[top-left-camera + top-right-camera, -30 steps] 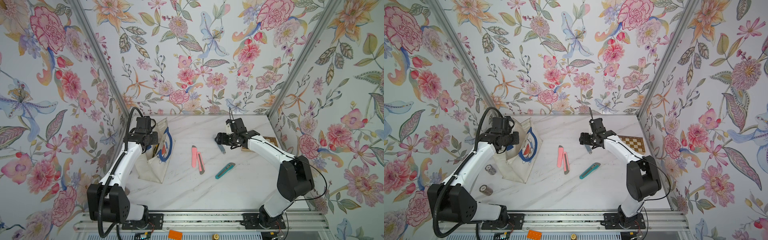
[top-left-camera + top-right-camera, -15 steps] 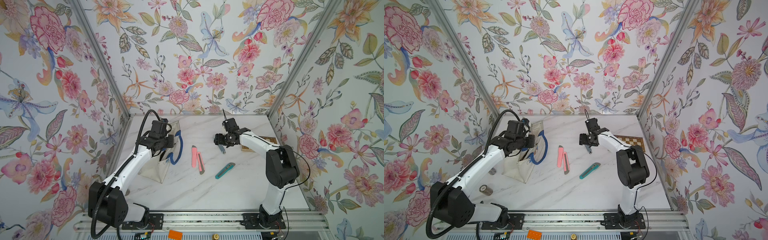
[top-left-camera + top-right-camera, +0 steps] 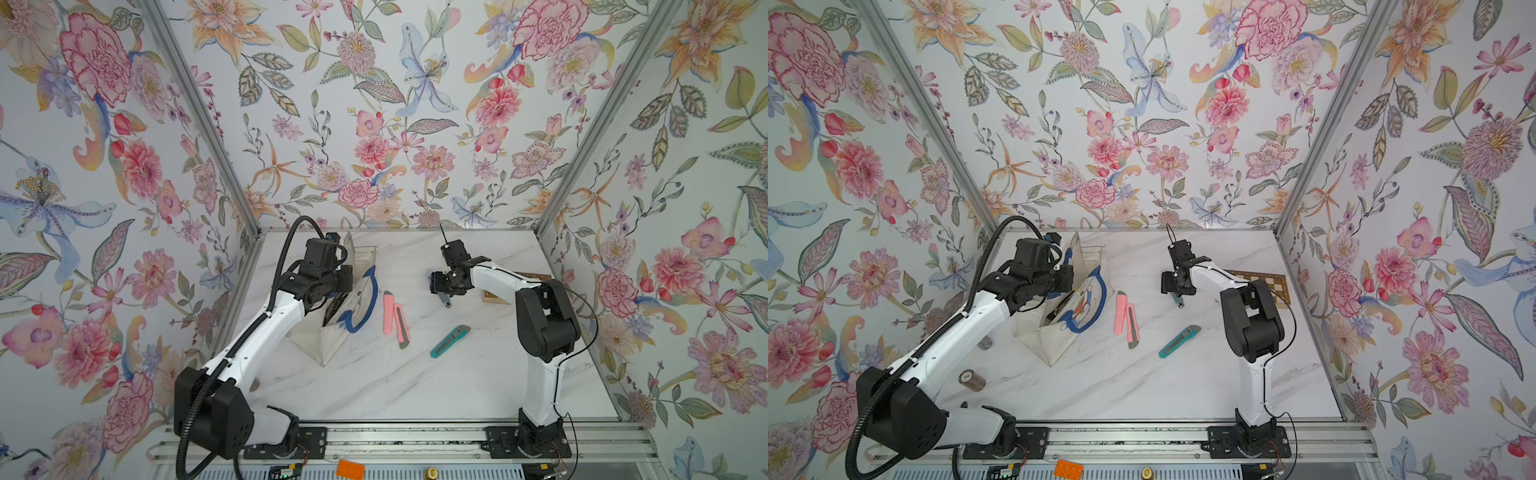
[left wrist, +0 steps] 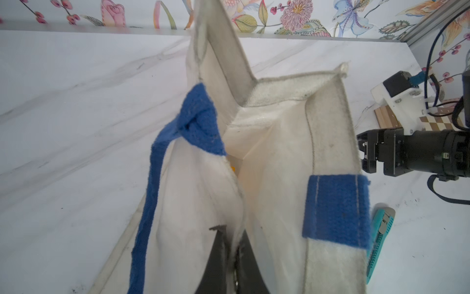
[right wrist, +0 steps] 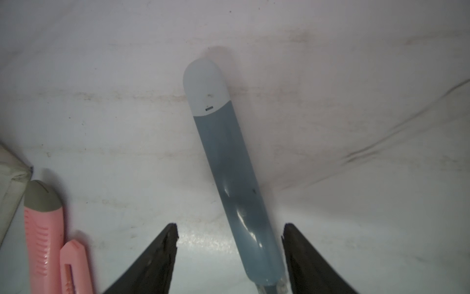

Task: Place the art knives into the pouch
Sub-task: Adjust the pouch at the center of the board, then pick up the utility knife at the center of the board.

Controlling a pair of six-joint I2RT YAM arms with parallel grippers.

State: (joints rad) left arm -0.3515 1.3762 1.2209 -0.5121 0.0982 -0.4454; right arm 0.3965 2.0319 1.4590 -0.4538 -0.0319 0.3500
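Grey art knife (image 5: 223, 152), right pincer (image 5: 230, 226) astride

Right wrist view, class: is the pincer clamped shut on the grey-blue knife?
No, the right pincer stands open around the grey-blue knife, with bare marble table showing between the knife and one finger.

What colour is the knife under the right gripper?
Slate grey-blue knife, pale whitish cap; clearest in right wrist view.
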